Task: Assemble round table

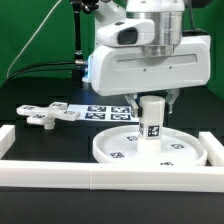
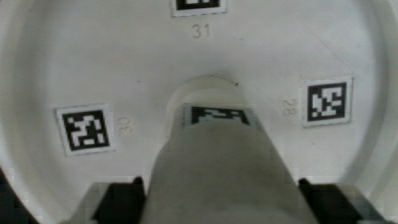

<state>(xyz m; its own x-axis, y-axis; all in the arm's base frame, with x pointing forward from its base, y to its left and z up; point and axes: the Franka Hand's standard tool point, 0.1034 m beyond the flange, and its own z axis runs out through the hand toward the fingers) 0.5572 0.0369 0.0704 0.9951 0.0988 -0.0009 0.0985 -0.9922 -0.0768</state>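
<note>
The large rimmed round disc (image 1: 150, 150) lies flat on the black table at the front. The short cylindrical post (image 1: 152, 116) stands upright on the disc's middle, a tag on its side. My gripper (image 1: 152, 101) is shut on the post from above. In the wrist view the post (image 2: 217, 150) runs down between the dark fingers (image 2: 119, 200) to the disc (image 2: 107, 70), whose tags show around it. The cross-shaped foot (image 1: 48, 115) lies loose on the table at the exterior view's left.
The marker board (image 1: 100, 110) lies behind the disc. White border rails run along the front (image 1: 110, 178), the exterior view's left (image 1: 4, 138) and right (image 1: 214, 146). A green backdrop and cables stand behind.
</note>
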